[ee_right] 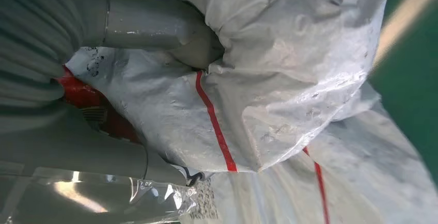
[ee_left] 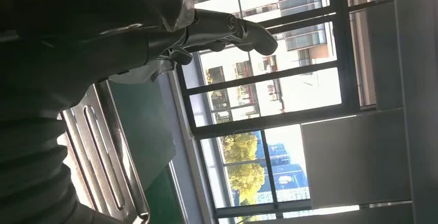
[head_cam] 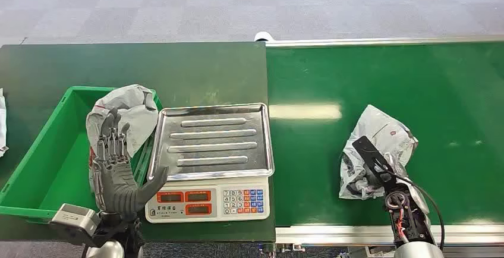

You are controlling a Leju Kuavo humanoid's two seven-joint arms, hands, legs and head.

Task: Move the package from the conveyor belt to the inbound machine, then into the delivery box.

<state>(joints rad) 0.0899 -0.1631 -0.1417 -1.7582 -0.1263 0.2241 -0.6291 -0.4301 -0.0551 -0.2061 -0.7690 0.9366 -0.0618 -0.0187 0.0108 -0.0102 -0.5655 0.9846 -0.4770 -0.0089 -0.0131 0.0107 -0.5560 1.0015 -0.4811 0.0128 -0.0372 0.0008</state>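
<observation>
At the far left of the head view a green delivery box (head_cam: pixel 44 163) sits on the dark table (head_cam: pixel 119 68), and a crumpled grey package (head_cam: pixel 134 112) lies over its right-hand rim, beside the inbound machine. The left hand (head_cam: pixel 116 169) stands upright just in front of that package, fingers (head_cam: pixel 110 136) extended and spread apart with the thumb reaching toward the scale; nothing is gripped in it, though whether the fingertips brush the plastic behind them cannot be told. The left wrist view adds what the head view lacks: grey plastic film lies close over the hand (ee_left: pixel 155 33), a finger juts out against tall windows (ee_left: pixel 268 105) with trees and buildings beyond, and the ribbed steel tray (ee_left: pixel 103 146) runs alongside. Next comes the inbound machine (head_cam: pixel 211 169), a weighing scale with a bare steel pan (head_cam: pixel 211 139), red displays and a keypad, standing against the box's right wall. To its right the green conveyor belt (head_cam: pixel 386 79) carries a second grey package (head_cam: pixel 380 136), bunched up near the belt's near edge. The right hand (head_cam: pixel 380 172) is down on this package, its wrist cabling covering the bag's lower part. The right wrist view shows the contact closely: the thick thumb (ee_right: pixel 155 25) presses into a fold of the package (ee_right: pixel 289 69), white-grey plastic with red stripes, while the darker fingers are hidden beneath the bag, so the hand appears clamped on it.
</observation>
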